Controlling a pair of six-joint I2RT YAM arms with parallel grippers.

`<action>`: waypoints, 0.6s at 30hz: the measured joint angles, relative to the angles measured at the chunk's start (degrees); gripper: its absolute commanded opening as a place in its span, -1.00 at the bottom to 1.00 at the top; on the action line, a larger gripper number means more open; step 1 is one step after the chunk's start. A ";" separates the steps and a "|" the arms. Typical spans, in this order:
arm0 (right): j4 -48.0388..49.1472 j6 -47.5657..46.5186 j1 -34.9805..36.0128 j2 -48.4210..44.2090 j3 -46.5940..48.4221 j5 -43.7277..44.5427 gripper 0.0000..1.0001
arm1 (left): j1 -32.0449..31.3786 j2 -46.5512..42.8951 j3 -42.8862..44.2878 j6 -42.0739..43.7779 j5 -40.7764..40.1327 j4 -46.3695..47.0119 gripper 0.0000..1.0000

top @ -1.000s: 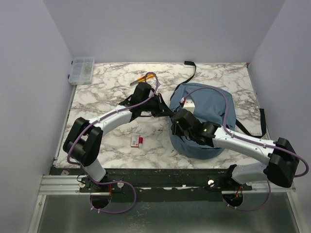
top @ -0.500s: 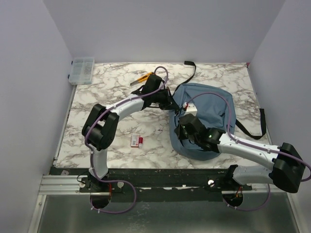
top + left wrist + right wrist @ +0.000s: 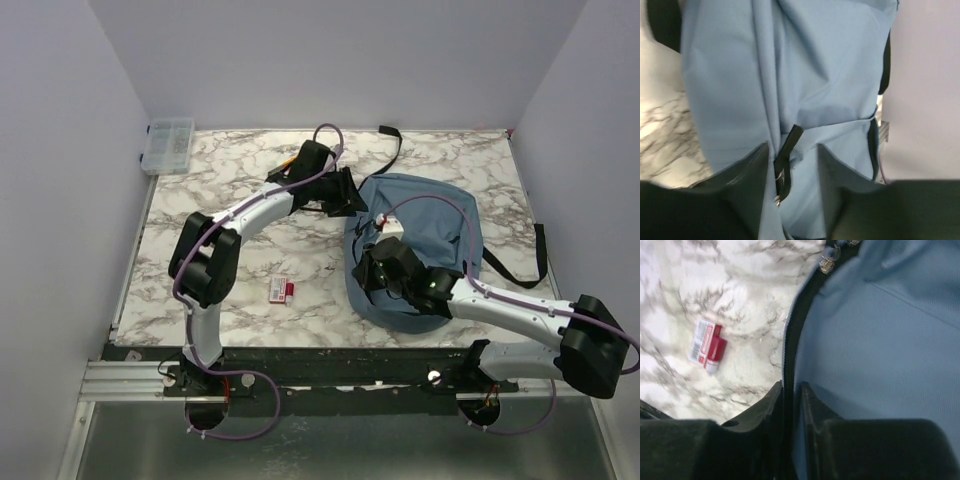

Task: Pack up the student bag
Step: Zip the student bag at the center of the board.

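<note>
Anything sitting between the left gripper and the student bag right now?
Nothing visible does. The left gripper is right up against the student bag, jaws apart on either side of a black pull tab on the blue fabric.

The right half of the table (image 3: 190, 190) is taken up by the bag (image 3: 430, 230), and straps (image 3: 395, 150) are trailed from it to the far and right edges. The left half is crossed diagonally by the left arm (image 3: 250, 212). Bare marble is found on both sides of it, broken only by a packet (image 3: 280, 290) and a small red tube near the front, a yellow cutter at the far side and a box (image 3: 169, 146) in the far left corner. The bag's near edge is overlain by the right arm (image 3: 510, 305). Passage is blocked on three sides by walls (image 3: 60, 200). The gap in the left gripper (image 3: 792, 146) is filled by a fabric fold and a black tab (image 3: 785, 165). The right gripper (image 3: 791, 387) is clamped on the bag's zip edge.
</note>
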 measured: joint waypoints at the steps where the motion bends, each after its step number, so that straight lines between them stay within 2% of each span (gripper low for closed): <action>1: -0.02 0.44 0.11 0.61 0.15 -0.76 0.18 | 0.42 -0.68 -0.68 0.20 -0.39 0.83 0.19; 3: -0.46 0.98 0.35 2.25 1.57 -2.38 0.49 | 1.14 -2.84 -2.99 0.26 -1.18 1.27 0.25; 4: -0.92 0.94 0.48 3.04 2.80 -2.99 0.54 | 1.55 -5.46 -5.16 0.35 -1.86 0.94 0.25; 9: -6.03 1.11 0.74 4.22 10.60 -2.32 0.72 | 2.45 -16.00 -10.86 0.70 -2.23 0.70 0.28; 13: -11.82 2.21 -0.61 0.46 12.33 1.46 0.74 | 1.03 -21.97 -16.09 0.90 -2.16 1.84 0.37; 15: -14.58 2.58 -4.92 -2.84 11.89 2.10 0.74 | -0.63 -23.06 -19.12 1.05 -2.16 2.43 0.41; 18: -15.72 2.60 -17.42 -8.09 9.77 0.98 0.74 | -4.37 -22.97 -23.43 1.18 -2.10 3.17 0.45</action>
